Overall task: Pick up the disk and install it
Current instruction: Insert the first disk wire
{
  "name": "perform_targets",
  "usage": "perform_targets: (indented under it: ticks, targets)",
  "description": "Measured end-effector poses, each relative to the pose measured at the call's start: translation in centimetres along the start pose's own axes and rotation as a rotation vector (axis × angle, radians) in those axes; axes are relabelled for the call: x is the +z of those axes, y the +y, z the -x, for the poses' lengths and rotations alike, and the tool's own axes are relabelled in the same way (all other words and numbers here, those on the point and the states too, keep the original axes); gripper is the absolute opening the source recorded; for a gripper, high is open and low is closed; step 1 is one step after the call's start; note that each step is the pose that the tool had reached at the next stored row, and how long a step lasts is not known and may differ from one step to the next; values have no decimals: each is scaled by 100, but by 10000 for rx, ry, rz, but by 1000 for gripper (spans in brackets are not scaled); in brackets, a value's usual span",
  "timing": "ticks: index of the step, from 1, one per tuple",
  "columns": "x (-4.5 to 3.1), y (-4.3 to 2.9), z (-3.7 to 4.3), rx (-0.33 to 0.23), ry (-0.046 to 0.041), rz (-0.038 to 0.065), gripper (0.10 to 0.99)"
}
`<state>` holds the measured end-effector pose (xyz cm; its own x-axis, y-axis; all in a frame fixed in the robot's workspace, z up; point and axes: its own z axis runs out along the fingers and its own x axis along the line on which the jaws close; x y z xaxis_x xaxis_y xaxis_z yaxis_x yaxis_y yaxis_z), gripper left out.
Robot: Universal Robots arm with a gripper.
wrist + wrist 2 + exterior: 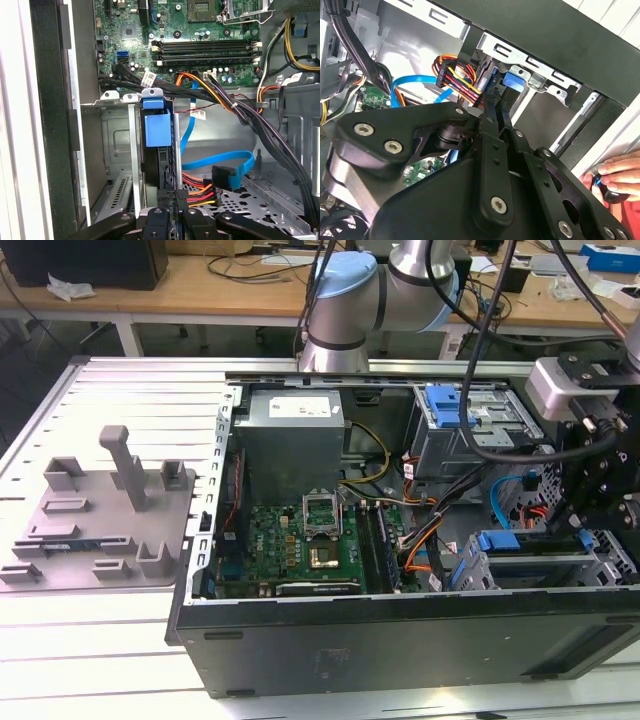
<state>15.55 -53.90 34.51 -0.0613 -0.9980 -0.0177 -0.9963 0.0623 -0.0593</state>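
The disk [157, 127] stands on edge in a slot of the grey drive cage [117, 135] at the front corner of the open computer case, its blue plastic rail showing. In the exterior view the disk [500, 541] sits low on the exterior view's right, with my gripper [583, 522] right beside it. My gripper [174, 212] is lined up behind the disk's near end, jaws nearly together on its thin edge. In the second wrist view the gripper [496, 107] tapers to the blue rail [515, 82].
Orange, red and black power cables [200, 192] and a blue data cable [220, 160] lie close beside the slot. The motherboard [300, 545] and power supply box [295, 430] fill the case's other half. A person's hand [615, 172] rests outside the case wall. A grey fixture plate [100, 525] lies at the exterior view's left.
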Motion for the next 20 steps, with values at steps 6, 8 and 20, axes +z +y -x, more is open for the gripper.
perform_targets:
  ticks: [6,8,20]
  targets:
    - [10,0,-3,0,1,0,169]
    - [16,1,-3,0,0,0,169]
    - [82,4,-5,0,3,-1,169]
